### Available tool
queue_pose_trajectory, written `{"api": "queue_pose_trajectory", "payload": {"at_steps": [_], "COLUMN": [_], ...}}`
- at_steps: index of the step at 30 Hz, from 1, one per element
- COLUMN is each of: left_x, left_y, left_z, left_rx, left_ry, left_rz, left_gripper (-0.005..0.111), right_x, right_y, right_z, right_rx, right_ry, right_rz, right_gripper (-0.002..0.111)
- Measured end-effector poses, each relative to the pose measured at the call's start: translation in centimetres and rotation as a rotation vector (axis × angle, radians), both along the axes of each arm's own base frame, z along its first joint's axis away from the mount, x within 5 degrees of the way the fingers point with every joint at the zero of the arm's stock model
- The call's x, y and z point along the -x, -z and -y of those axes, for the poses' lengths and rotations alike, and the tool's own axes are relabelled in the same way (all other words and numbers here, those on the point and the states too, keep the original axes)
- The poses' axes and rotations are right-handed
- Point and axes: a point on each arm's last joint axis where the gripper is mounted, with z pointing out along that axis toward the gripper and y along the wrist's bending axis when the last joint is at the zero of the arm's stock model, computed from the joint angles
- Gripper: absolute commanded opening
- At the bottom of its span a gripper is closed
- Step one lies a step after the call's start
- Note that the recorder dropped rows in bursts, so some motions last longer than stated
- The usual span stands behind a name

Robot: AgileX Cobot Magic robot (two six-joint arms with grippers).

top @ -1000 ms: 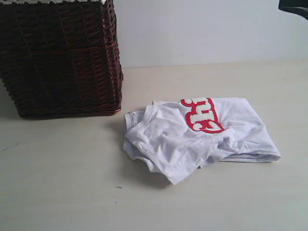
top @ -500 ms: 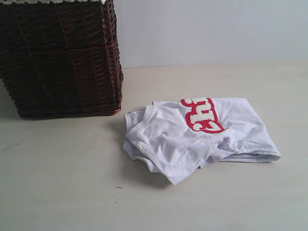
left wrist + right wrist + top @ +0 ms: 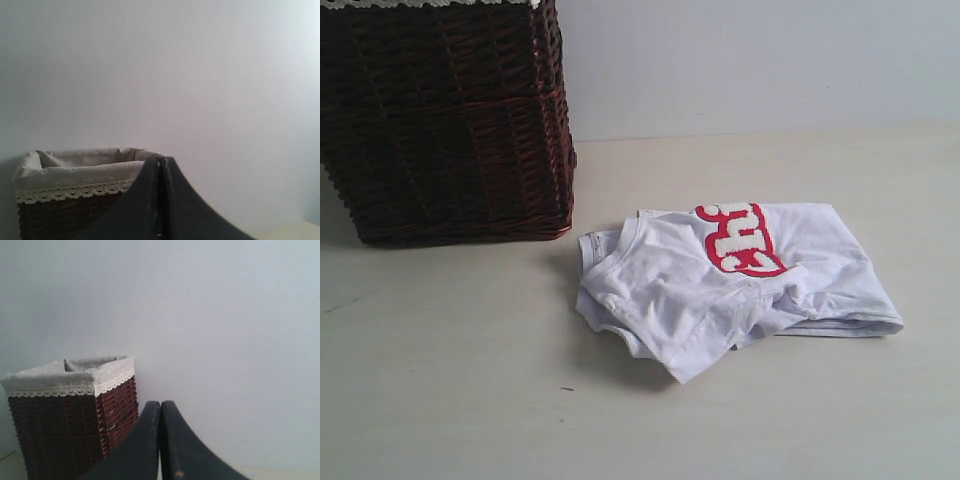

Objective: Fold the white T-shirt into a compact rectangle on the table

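Exterior view: the pale beige table (image 3: 440, 400) is filling the lower two thirds of the frame, and a plain light wall (image 3: 750, 60) is rising behind it. A dark brown wicker basket (image 3: 450, 120) is standing in the upper left of the frame, its white trim just showing at the top edge.

The white T-shirt (image 3: 660, 290) is lying on the table, a little right of centre and apart from the basket's lower right corner. It is sitting in a loose, partly folded heap. Its long axis is running across the frame from left to right, dipping slightly toward the right. The neckline (image 3: 610, 265) is pointing to the left, toward the basket, and a folded corner is jutting toward the lower middle. The red-outlined lettering (image 3: 740, 240) is lying sideways near the shirt's upper edge. A tiny dark speck (image 3: 566, 389) is showing on the table below the shirt.

Neither arm is appearing in this view. In the left wrist view the left gripper (image 3: 160, 167) is pressing its dark fingers together on nothing, with the basket's cloth lining beyond. In the right wrist view the right gripper (image 3: 160, 407) is likewise clenched and empty.
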Motion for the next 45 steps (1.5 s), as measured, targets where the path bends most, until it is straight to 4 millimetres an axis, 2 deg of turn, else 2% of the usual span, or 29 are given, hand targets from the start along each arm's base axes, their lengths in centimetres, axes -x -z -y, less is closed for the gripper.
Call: {"api": "queue_pose_trajectory", "payload": {"at_steps": [3, 10, 14, 17, 22, 26, 35, 45], "left_x": [-0.3, -1.2, -1.8, -2.8, -4.4, -4.8, -5.1, -5.2], "left_y": [0.7, 2.3, 3.7, 5.9, 11.0, 13.3, 15.0, 15.4], "left_z": [0.1, 0.5, 0.7, 1.1, 1.8, 2.0, 2.1, 2.1], "left_rx": [0.032, 0.075, 0.120, 0.123, 0.112, 0.124, 0.337, 0.360], "left_ry": [0.016, 0.038, 0.057, 0.059, 0.052, 0.052, 0.086, 0.086], "left_rz": [-0.032, -0.107, -0.175, -0.252, -0.407, -0.476, -0.577, -0.608], "left_gripper": [0.000, 0.000, 0.000, 0.000, 0.000, 0.000, 0.000, 0.000], "right_x": [0.8, 0.8, 0.3, -0.4, -1.6, -2.0, -2.1, -2.1], "right_y": [0.4, 0.6, 1.8, 4.0, 7.4, 8.5, 8.7, 8.7], "right_z": [0.3, 0.2, 0.1, 0.2, 0.3, 0.5, 0.6, 0.6], "right_rx": [-0.027, -0.024, -0.030, -0.058, -0.144, -0.164, -0.192, -0.196], "right_ry": [0.008, -0.004, 0.001, 0.015, 0.049, 0.073, 0.079, 0.079], "right_rz": [0.043, 0.027, -0.001, -0.043, -0.112, -0.126, -0.131, -0.131], "right_gripper": [0.000, 0.000, 0.000, 0.000, 0.000, 0.000, 0.000, 0.000]}}
